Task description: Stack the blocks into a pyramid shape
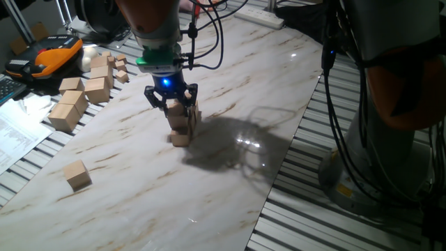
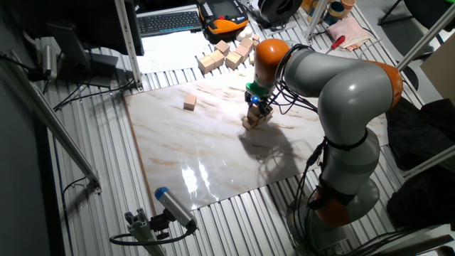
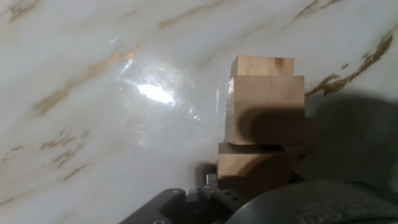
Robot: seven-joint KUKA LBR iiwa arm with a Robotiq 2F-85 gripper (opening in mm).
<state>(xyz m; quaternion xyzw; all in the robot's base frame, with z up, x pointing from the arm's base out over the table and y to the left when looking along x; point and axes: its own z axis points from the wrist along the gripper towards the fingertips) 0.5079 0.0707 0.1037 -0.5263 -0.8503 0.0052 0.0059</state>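
Several small tan blocks form a tight stack (image 1: pixel 182 124) in the middle of the marbled board (image 1: pixel 230 174), also seen as the stack (image 2: pixel 254 119) in the other fixed view. From above, the hand view shows a raised block (image 3: pixel 266 109) with lower blocks beyond it (image 3: pixel 262 65) and in front of it (image 3: pixel 252 167). My gripper (image 1: pixel 171 97) hangs right over the stack's top, fingers to either side of the uppermost block, closed on it. One loose block (image 1: pixel 77 174) lies alone near the board's left front, and shows again as the loose block (image 2: pixel 189 103).
A heap of bigger pale wooden blocks (image 1: pixel 87 87) lies at the board's far left corner, beside an orange-black device (image 1: pixel 52 54) and papers (image 1: pixel 17 132). Slatted metal table (image 1: pixel 334 216) surrounds the board. Cables (image 1: pixel 209 28) hang from my arm above the stack.
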